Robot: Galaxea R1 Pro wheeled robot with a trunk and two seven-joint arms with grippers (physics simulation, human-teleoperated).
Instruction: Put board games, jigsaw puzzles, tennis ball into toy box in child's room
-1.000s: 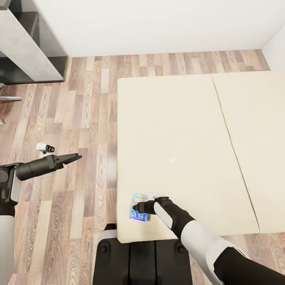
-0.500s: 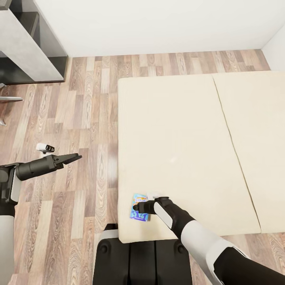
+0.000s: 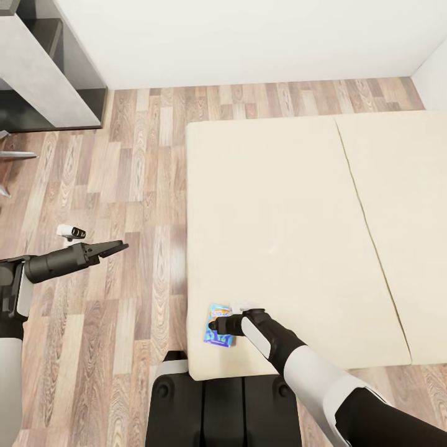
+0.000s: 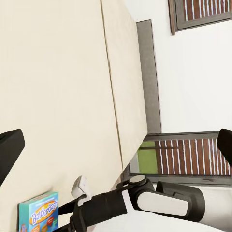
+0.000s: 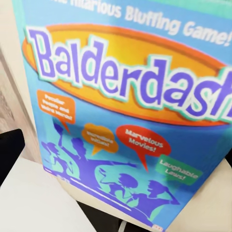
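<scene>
Bright blue flat board game box [image 3: 218, 333] is at the beige mattress [image 3: 292, 205] edge; my right gripper [image 3: 216, 325] is at it, grip state unclear. Left gripper [image 3: 118, 247] open, empty. Nothing boxed yet, as far as I see.

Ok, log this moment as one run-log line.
right gripper: at blue Balderdash board game, grip unclear | game: at bed, near corner | left gripper: open, over wood floor

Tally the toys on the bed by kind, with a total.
Board games: 0 or 1, the blue board game is at the corner of the bed, unclear whether it's held in the right hand
Jigsaw puzzles: 0
Tennis balls: 0
Total: 0 or 1
</scene>
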